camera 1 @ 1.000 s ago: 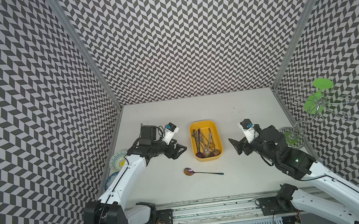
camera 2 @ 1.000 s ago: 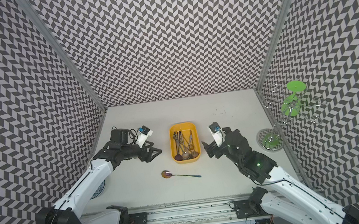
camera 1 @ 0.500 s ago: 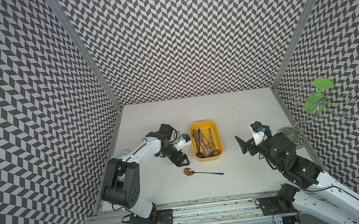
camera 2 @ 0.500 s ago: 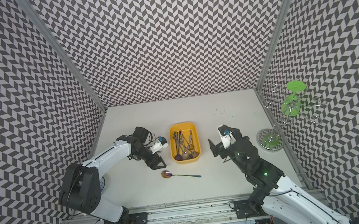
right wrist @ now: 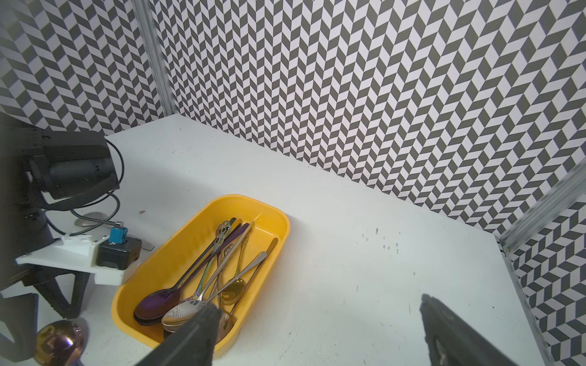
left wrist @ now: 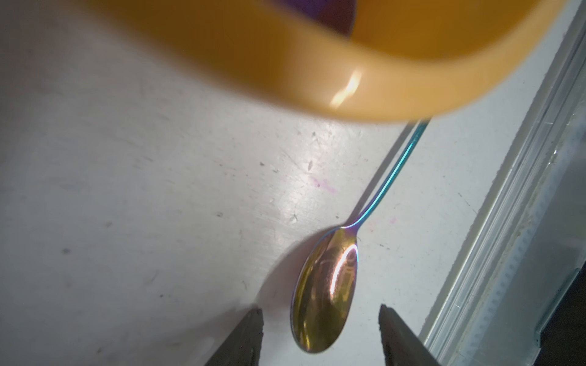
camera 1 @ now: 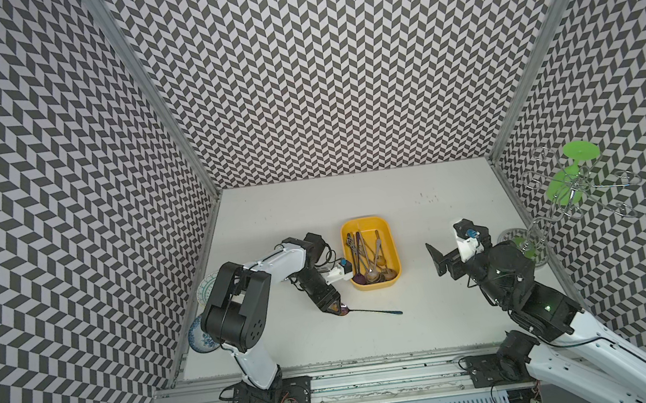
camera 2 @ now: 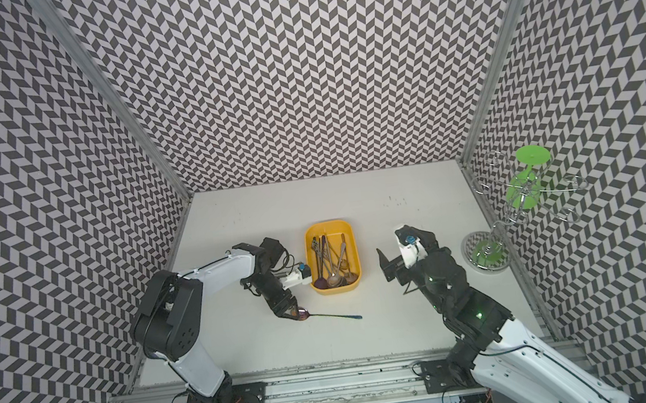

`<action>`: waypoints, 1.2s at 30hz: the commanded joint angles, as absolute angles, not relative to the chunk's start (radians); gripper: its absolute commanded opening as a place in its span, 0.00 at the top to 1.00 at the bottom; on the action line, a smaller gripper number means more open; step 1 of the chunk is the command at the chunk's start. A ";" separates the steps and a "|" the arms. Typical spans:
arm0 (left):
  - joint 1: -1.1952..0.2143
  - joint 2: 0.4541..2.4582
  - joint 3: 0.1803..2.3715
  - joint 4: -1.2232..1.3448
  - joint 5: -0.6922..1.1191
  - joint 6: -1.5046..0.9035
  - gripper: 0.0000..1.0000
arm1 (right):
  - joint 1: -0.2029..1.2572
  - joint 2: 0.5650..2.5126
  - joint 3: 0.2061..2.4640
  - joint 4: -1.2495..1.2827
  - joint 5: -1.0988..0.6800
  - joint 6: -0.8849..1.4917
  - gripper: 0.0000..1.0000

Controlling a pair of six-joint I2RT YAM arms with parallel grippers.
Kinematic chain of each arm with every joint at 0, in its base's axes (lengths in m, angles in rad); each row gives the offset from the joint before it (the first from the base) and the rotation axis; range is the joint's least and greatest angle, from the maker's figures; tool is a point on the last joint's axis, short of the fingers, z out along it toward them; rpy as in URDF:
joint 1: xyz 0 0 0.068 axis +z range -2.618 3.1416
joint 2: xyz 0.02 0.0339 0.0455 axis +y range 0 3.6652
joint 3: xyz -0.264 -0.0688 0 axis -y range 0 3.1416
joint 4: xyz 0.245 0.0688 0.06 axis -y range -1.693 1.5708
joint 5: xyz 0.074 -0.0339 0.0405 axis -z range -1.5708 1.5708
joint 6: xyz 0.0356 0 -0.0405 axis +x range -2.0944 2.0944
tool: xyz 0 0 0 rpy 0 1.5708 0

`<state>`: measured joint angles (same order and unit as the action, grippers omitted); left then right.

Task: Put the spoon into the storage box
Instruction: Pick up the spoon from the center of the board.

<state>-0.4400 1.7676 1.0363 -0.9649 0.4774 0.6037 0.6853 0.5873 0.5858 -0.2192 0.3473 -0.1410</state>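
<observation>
Left gripper (left wrist: 320,312), half-open astride the bowl of the spoon (left wrist: 328,282), could squirt that slick curve across the counter (left wrist: 142,196) on closing; right gripper (right wrist: 317,302) hangs wide.

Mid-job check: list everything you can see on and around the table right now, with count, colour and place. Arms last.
spoon: one, iridescent purple-gold bowl, blue-green handle; flat on the table, just outside the box's near end
storage box: one, yellow; mid-table
cutlery: several pieces, silver, gold and purple; inside the storage box, exact count unclear
plates: two, patterned, one bluish; left edge, partly hidden by the left arm
wire rack: one, silver; right edge
green glass: one, hanging upside down on the rack
table: one, white
left gripper: black fingers apart, either side of the spoon's bowl, not gripping
right gripper: open, empty; right of the box
</observation>
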 commanded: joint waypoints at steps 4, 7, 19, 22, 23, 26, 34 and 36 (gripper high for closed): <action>-0.454 1.835 1.032 -0.950 0.445 0.573 0.55 | 0.691 0.570 0.576 -0.158 0.371 -0.149 0.00; -0.459 1.824 1.009 -0.940 0.437 0.590 0.62 | 0.691 0.568 0.578 -0.151 0.358 -0.154 0.00; -0.459 1.763 0.986 -1.002 0.426 0.636 0.96 | 0.692 0.571 0.576 -0.154 0.379 -0.154 0.00; -0.457 1.731 0.979 -1.007 0.419 0.666 1.00 | 0.692 0.582 0.588 -0.164 0.379 -0.157 0.00; -0.457 1.722 0.984 -1.009 0.416 0.665 1.00 | 0.692 0.586 0.591 -0.170 0.388 -0.152 0.00; -0.451 1.683 1.002 -1.048 0.451 0.689 1.00 | 0.690 0.584 0.581 -0.161 0.387 -0.154 0.00; -0.451 1.590 1.099 -1.155 0.509 0.748 1.00 | 0.691 0.609 0.603 -0.173 0.377 -0.138 0.00; -0.448 1.571 1.139 -1.181 0.534 0.767 1.00 | 0.692 0.622 0.631 -0.191 0.371 -0.123 0.00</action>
<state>-0.4541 1.6142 1.0763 -1.1122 0.4721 0.7136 0.6861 0.6113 0.5877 -0.2104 0.3752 -0.1459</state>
